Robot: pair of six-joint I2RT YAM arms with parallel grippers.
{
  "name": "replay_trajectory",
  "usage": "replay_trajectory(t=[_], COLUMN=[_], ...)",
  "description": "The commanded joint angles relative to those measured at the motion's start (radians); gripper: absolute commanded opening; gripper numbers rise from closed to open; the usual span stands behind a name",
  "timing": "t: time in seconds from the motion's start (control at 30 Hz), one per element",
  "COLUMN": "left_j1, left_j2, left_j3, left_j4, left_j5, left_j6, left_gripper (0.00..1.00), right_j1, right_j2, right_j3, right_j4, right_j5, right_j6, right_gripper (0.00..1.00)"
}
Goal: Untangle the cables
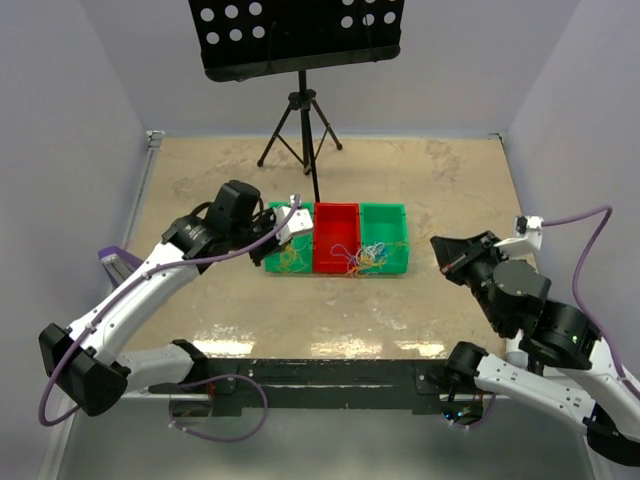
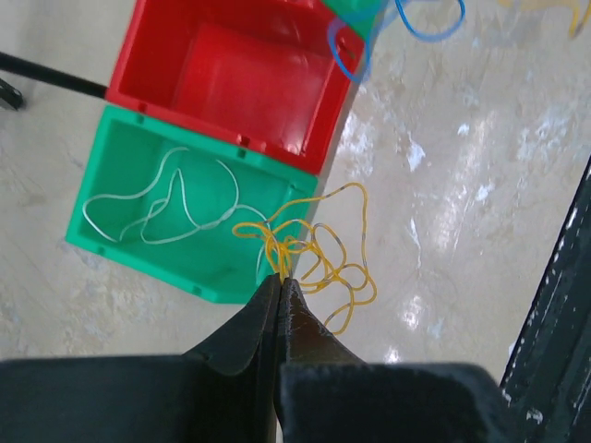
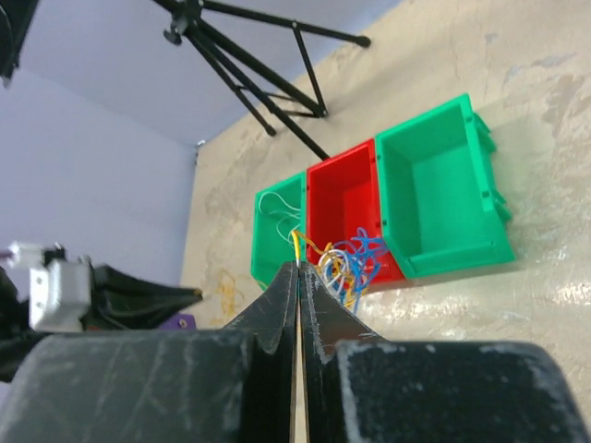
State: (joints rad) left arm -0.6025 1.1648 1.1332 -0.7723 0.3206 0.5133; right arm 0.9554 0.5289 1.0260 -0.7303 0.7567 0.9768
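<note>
My left gripper (image 2: 280, 280) is shut on a bunch of thin yellow-orange cables (image 2: 325, 263) and holds them over the front corner of the left green bin (image 2: 111, 185); it also shows in the top view (image 1: 286, 236). A white cable (image 2: 166, 208) lies in that bin. A clump of blue, white and yellow cables (image 1: 362, 258) hangs at the front of the red bin (image 1: 335, 225). My right gripper (image 1: 442, 258) is shut, to the right of the clump. In the right wrist view a yellow strand (image 3: 295, 242) shows just past its tips (image 3: 298, 265); contact is unclear.
A right green bin (image 1: 385, 222) stands beside the red one. A black tripod (image 1: 300, 120) with a perforated music stand is behind the bins. Grey walls close the table on the left, right and back.
</note>
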Motion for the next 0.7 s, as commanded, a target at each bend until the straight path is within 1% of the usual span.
replay_trajectory(t=[0.0,0.07,0.23,0.5,0.57,0.67], left_j1=[0.001,-0.003,-0.023,-0.065,-0.068,-0.068], left_j2=[0.067,0.11,0.193,0.363,0.398,0.447], left_j3=[0.12,0.164,0.192,0.172,0.154,0.142], left_j4=[0.071,0.105,0.211,0.373,0.436,0.533], left_j5=[0.063,0.061,0.022,-0.024,-0.052,-0.132], left_j6=[-0.09,-0.107,-0.116,-0.147,-0.153,-0.168], left_gripper=[0.0,0.0,0.0,0.0,0.0,0.0], right_j1=[0.003,0.003,0.003,0.003,0.003,0.003], right_j2=[-0.018,-0.02,-0.035,-0.018,-0.017,-0.015], right_j3=[-0.049,-0.069,-0.092,-0.132,-0.147,-0.164], right_j4=[0.063,0.071,0.115,0.193,0.216,0.241], right_j5=[-0.106,-0.135,-0.194,-0.269,-0.286,-0.31], right_j6=[0.016,0.016,-0.01,-0.047,-0.053,-0.064], right_gripper=[0.0,0.0,0.0,0.0,0.0,0.0])
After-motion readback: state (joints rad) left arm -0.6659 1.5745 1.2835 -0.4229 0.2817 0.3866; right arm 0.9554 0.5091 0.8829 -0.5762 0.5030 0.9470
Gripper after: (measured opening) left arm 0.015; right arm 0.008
